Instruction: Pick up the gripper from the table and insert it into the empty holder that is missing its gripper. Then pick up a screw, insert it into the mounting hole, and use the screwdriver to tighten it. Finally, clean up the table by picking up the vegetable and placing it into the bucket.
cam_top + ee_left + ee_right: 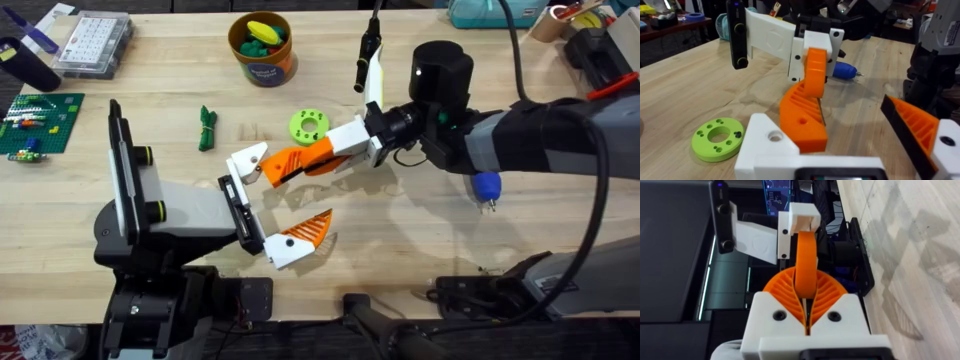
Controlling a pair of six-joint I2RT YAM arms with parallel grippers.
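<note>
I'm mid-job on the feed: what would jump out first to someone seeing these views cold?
Mid-table, the right gripper is shut on a loose orange-ribbed gripper finger, holding it still at the open left gripper, whose upper white mount lacks its pad. The lime green ring lies just beyond them, and the blue-handled screwdriver lies under the right arm.

A robotics lab or workshop bench

A pale wooden table (420,230) carries a clear parts organizer (92,44), a green building-brick baseplate (38,122), loose cables (520,60) and cluttered benches behind
</note>
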